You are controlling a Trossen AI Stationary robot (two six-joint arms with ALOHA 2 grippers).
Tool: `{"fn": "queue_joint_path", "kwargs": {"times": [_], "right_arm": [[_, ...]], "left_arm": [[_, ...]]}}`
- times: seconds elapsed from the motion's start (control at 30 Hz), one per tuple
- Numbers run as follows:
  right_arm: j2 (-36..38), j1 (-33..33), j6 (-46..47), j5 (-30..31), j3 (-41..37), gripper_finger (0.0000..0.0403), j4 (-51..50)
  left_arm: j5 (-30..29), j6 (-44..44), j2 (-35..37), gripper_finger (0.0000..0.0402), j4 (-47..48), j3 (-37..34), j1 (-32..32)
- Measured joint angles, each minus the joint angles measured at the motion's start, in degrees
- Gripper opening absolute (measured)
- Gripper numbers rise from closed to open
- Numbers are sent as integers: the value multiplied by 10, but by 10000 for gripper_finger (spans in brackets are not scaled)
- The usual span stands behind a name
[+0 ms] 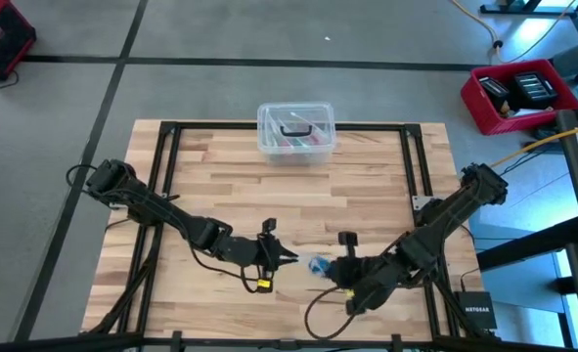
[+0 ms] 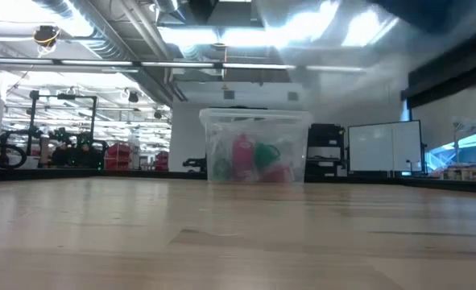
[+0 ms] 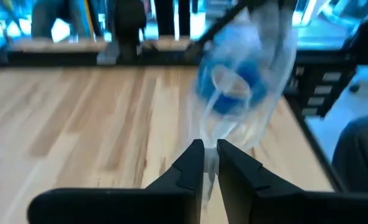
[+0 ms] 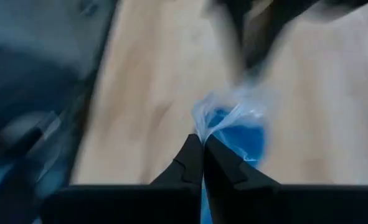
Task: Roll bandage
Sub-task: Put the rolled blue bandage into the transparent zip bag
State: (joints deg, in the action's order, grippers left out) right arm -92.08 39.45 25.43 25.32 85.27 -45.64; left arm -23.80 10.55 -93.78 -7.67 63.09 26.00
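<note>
Two grippers meet over the near middle of the pale wooden table, as I see from overhead: the left gripper and the right gripper, with a spot of blue, the compact bright blue bandage roll, between them. Only the wrist views tell me more. From the left wrist, the roll sits inside a small clear plastic bag, and the left gripper has its fingers nearly together on the bag's lower edge. From the right wrist, the right gripper is pressed tight on a bunched corner of the bag, the blue roll just beyond. My low view shows neither gripper, only the clear plastic lidded box at the far edge, with red and green contents.
</note>
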Motion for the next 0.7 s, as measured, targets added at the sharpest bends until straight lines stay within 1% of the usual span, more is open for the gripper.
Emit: {"fn": "queue_joint_path", "kwargs": {"times": [0.07,0.1,0.17,0.2,0.27,0.3,0.37,0.4,0.47,0.5,0.6,0.63,0.7], "right_arm": [[-5,-19,7,-96,8,4,-46],[-7,-26,18,-112,9,5,-72],[-6,-32,38,-71,11,5,-90],[-3,-33,41,-67,13,4,-89],[-1,-41,34,-107,19,3,-105],[-3,-41,35,-107,24,3,-113],[-4,-31,40,-64,28,3,-97],[-3,-29,37,-68,32,3,-95],[0,-36,31,-126,34,3,-105],[-1,-38,36,-126,34,3,-109],[-4,-30,42,-53,32,4,-108],[-4,-28,43,-41,32,5,-107],[-9,-27,55,-39,27,10,-101]], "left_arm": [[-1,-21,1,30,-36,0,3],[-1,-35,3,29,-51,0,5],[-2,-53,8,29,-83,0,9],[-2,-63,13,29,-93,0,12],[-2,-69,19,31,-98,0,17],[-1,-73,21,33,-92,0,19],[-1,-77,21,36,-71,0,22],[-1,-76,20,37,-59,0,22],[-1,-63,20,36,-39,0,21],[-1,-55,20,35,-28,0,21],[-6,-44,20,29,-4,0,21],[-8,-38,20,28,0,0,21],[-8,-35,20,25,6,0,22]]}}
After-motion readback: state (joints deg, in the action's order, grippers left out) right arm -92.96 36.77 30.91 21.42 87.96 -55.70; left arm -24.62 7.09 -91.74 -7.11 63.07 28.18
